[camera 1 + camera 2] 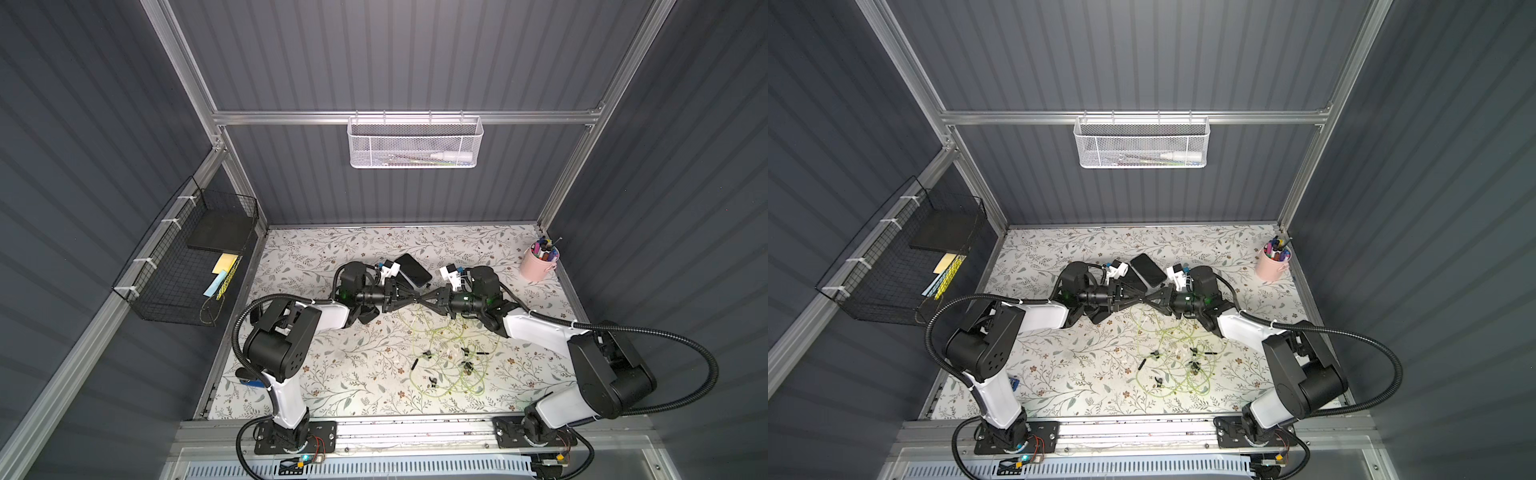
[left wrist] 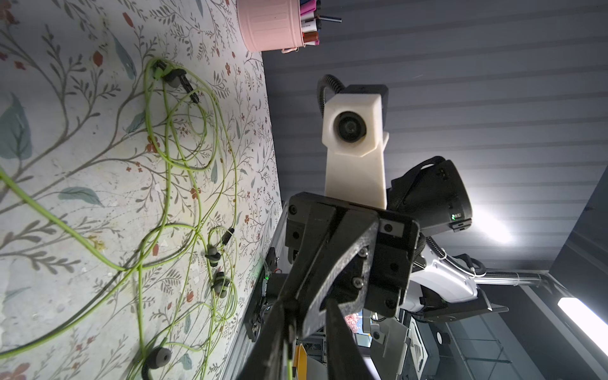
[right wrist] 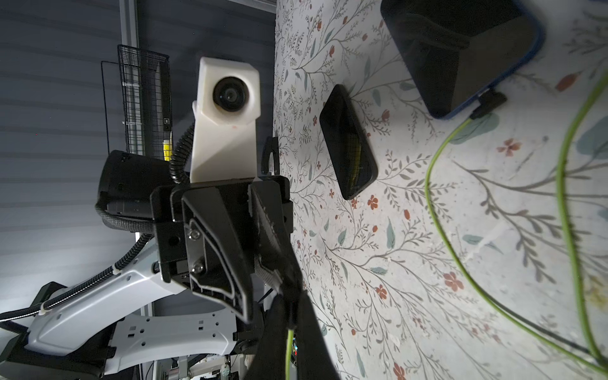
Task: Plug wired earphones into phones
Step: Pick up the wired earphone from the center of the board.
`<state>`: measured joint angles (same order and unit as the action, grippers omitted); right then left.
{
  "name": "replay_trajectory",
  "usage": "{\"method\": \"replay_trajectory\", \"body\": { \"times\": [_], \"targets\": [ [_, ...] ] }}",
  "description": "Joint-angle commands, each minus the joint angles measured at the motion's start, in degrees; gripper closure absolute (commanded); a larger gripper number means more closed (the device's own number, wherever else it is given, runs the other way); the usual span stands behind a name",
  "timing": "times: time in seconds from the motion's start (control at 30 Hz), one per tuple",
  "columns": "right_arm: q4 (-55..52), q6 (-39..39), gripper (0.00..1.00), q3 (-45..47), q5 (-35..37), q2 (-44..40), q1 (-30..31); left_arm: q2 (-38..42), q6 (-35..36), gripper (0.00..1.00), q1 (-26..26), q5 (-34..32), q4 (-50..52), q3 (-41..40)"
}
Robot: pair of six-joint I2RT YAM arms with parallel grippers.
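Observation:
Above the table's middle, my left gripper (image 1: 424,297) and right gripper (image 1: 415,299) meet tip to tip with crossed fingers. The right gripper (image 3: 291,302) is shut on a black earphone plug (image 3: 285,289), its green cable hanging between the fingers. In the left wrist view my left gripper (image 2: 309,306) stands open, jaws slightly apart on either side of a right finger. More wired earphones (image 1: 453,357) lie tangled in front. One phone (image 3: 460,52), in a blue case, has a plug (image 3: 487,103) in it. A second phone (image 3: 348,141) lies beside it, partly hidden in both top views.
A pink cup of pens (image 1: 540,259) stands at the back right corner. A black wire basket (image 1: 187,266) hangs on the left wall and a white mesh basket (image 1: 415,143) on the back rail. A small blue item (image 1: 249,380) lies by the left arm's base.

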<state>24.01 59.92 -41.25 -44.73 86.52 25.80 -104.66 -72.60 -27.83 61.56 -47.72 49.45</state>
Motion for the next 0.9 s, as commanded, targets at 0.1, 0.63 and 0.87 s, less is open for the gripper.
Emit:
{"method": "replay_trajectory", "body": {
  "times": [0.1,0.63,0.87],
  "targets": [
    [-1.41,-1.39,0.93,0.65,-0.35,-1.46,-0.13,1.72,5.48,0.8,-0.73,0.07,5.66,1.51],
    [-3.54,-2.4,0.93,1.24,-0.36,-2.94,-0.75,2.29,8.08,0.87,-0.69,-0.9,9.32,1.88],
    [-3.45,-2.35,0.93,1.38,0.12,-2.5,-0.75,2.54,8.03,0.97,-0.69,-1.15,9.48,1.85]
  ]
}}
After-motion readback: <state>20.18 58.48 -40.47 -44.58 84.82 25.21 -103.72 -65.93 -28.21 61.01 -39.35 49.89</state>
